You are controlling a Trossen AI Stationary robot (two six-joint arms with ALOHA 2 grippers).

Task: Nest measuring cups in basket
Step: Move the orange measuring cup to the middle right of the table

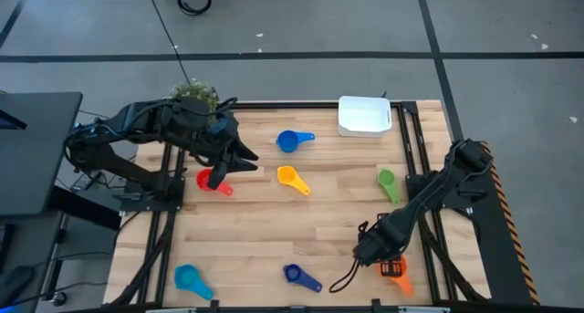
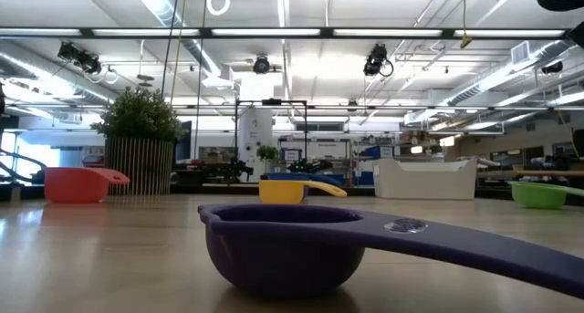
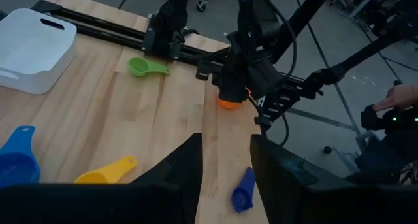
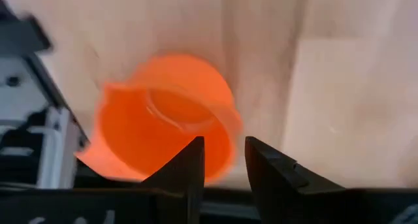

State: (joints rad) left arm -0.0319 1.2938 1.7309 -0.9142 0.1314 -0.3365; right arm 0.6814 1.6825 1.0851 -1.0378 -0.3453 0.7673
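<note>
Orange plastic measuring cup [image 4: 163, 116] lies directly under our right gripper [image 4: 224, 160], whose narrowly parted fingers straddle its rim, pinching nothing yet.

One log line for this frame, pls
phase: reach | right gripper: open, low over orange cup | left gripper: open, above table | basket: empty

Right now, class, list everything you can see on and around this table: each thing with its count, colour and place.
measuring cups: seven; blue, yellow, red, green, light blue, dark blue, orange; scattered on table
basket: one, white, far edge, nothing in it
potted plant: one, green, far left corner
table: one, light wood
left gripper: open, above red cup
right gripper: at orange cup's rim
</note>
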